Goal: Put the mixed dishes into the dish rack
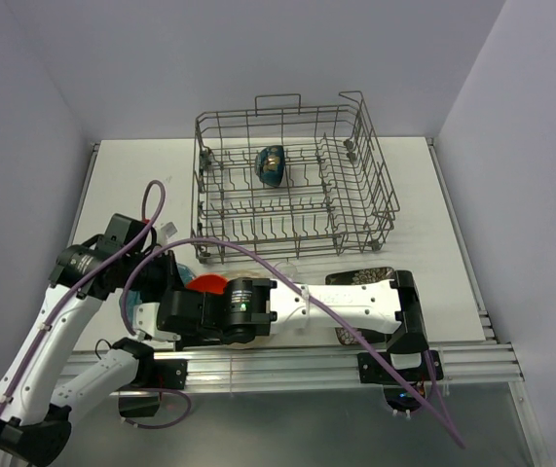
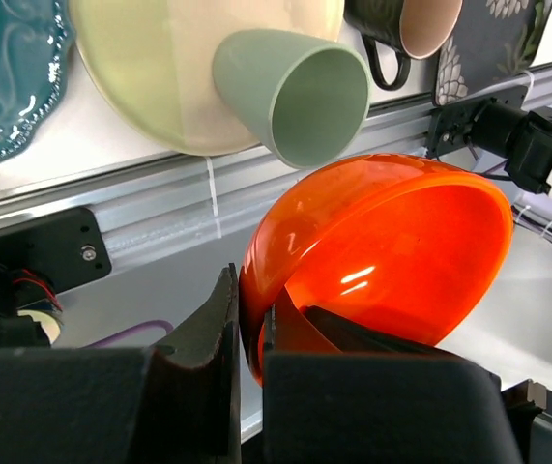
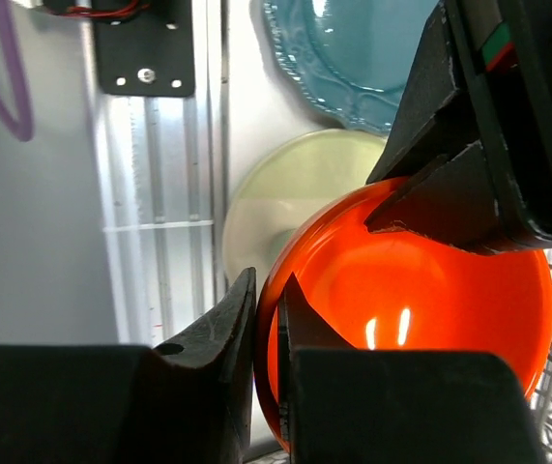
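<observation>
Entry: red-orange bowl (image 2: 392, 261), tilted, at the near-left edge of the desk (image 1: 424, 214), gripped by the rim from two sides. Left pincer (image 2: 251, 314) pinches one side of the rim. Right pincer (image 3: 268, 304) is nipped onto a nearby part of the rim (overhead, only a red sliver shows, since the right arm (image 1: 346, 304) lies across it). The left wrist view alone lists, left to right: teal scalloped plate (image 2: 5, 77), cream round plate (image 2: 150, 68) bearing the pale green cup (image 2: 295, 92) on its side, dark green mug (image 2: 401, 24), black square floral plate (image 2: 488, 43). The right wrist view shows only the teal and cream plates beyond the bowl. Dish rack (image 1: 287, 243): far centre, near-left corner close to the bowl, dark bowl (image 1: 272, 165) on edge inside.
</observation>
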### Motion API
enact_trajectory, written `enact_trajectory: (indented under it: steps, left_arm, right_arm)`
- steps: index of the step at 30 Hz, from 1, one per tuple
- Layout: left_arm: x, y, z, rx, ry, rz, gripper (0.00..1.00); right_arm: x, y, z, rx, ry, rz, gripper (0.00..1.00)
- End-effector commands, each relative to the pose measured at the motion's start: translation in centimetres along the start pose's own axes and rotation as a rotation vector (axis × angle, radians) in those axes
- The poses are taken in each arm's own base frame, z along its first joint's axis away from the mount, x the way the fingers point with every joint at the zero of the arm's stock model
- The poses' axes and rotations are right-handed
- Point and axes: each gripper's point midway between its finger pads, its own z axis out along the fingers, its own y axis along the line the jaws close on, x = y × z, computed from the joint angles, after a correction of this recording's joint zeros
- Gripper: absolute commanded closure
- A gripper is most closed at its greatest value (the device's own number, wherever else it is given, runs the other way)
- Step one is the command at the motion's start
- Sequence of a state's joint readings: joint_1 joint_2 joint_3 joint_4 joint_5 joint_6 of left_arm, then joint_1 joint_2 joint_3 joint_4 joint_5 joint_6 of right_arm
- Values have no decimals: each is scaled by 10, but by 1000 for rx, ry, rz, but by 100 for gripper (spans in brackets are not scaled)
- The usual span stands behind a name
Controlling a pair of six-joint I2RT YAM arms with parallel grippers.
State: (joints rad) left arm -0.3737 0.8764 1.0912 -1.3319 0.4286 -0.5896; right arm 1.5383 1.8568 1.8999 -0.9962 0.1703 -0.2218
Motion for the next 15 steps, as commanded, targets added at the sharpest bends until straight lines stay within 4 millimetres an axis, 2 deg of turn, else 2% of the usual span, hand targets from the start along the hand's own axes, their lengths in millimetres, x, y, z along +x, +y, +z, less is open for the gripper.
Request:
enact_trajectory:
  steps: [1, 2, 5, 6, 8, 9, 10, 15]
  left_arm:
    - [-3, -28, -17, 80, 14, -129, 99]
    - [-6, -31, -16, 91, 10, -127, 97]
    - [-10, -37, -17, 111, 8, -129, 75]
    - [-12, -39, -17, 118, 3, -126, 57]
    - [-15, -43, -19, 129, -1, -126, 34]
    - [-17, -46, -20, 142, -8, -131, 6]
    - [-21, -51, -22, 166, -29, -124, 1]
    - [-33, -65, -25, 221, -56, -128, 1]
  right_arm:
    - [18, -24, -6, 149, 58, 32, 100]
    - [18, -26, -6, 150, 58, 29, 100]
    - [13, -28, -10, 152, 29, 21, 100]
    - [10, -30, -11, 158, 13, 22, 100]
    - [8, -32, -16, 159, -6, 23, 100]
    - [8, -33, -15, 156, -10, 26, 100]
    - [8, -34, -17, 156, -14, 25, 100]
    - [13, -35, -19, 138, -29, 24, 100]
